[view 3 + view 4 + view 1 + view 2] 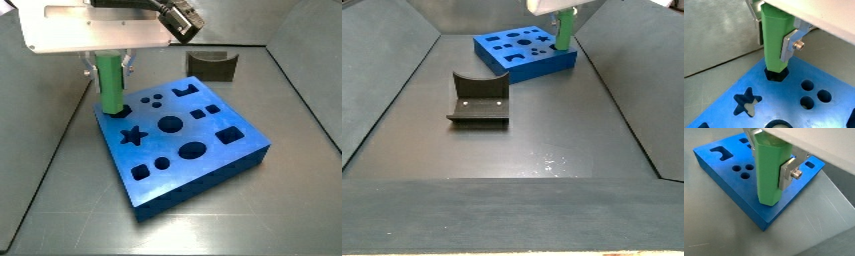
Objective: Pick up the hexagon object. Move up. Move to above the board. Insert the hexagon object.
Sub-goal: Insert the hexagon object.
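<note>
My gripper [773, 44] is shut on the hexagon object [775, 35], a tall bright green peg held upright between the silver fingers [787, 49]. The peg's lower end is just above the dark hexagon hole [777, 76] at a corner of the blue board [787, 102]. In a wrist view the peg [771, 173] stands over the board's [717, 163] near corner. In both side views the peg [110, 88] [567, 30] stands upright at the board's [214, 150] [513, 62] corner under the gripper [107, 62].
The board's top has a star hole [747, 101], small round holes [807, 85] and several other cut-outs. The dark fixture [210, 65] [478, 100] stands on the grey tray floor apart from the board. Sloped grey tray walls [389, 90] enclose the floor.
</note>
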Motion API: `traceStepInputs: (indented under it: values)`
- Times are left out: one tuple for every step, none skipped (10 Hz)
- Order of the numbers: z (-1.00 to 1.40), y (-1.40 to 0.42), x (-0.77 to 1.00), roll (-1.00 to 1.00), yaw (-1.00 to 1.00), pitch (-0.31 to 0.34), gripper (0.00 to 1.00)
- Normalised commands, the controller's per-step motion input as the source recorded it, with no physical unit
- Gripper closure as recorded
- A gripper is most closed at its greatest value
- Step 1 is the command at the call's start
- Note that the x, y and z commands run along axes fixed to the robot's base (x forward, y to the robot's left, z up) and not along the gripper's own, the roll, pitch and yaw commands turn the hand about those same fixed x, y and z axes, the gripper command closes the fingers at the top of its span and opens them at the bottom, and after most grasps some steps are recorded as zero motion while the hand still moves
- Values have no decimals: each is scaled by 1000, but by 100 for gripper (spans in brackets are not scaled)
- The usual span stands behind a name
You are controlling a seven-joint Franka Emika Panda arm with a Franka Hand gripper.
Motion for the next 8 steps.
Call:
traceStepInputs:
  values:
    - [-231,0,49,57,186,0,100]
    - [-480,-546,457,323,277,0,100]
    - [-94,-129,237,43,0,54,100]
    - [-209,-69,111,0,160,0,100]
    - [-374,-374,343,0,380,0,100]
    - [-414,103,771,-440,111,0,100]
    - [0,289,311,-409,0,0,100]
    - [0,146,-29,-89,0,-9,100]
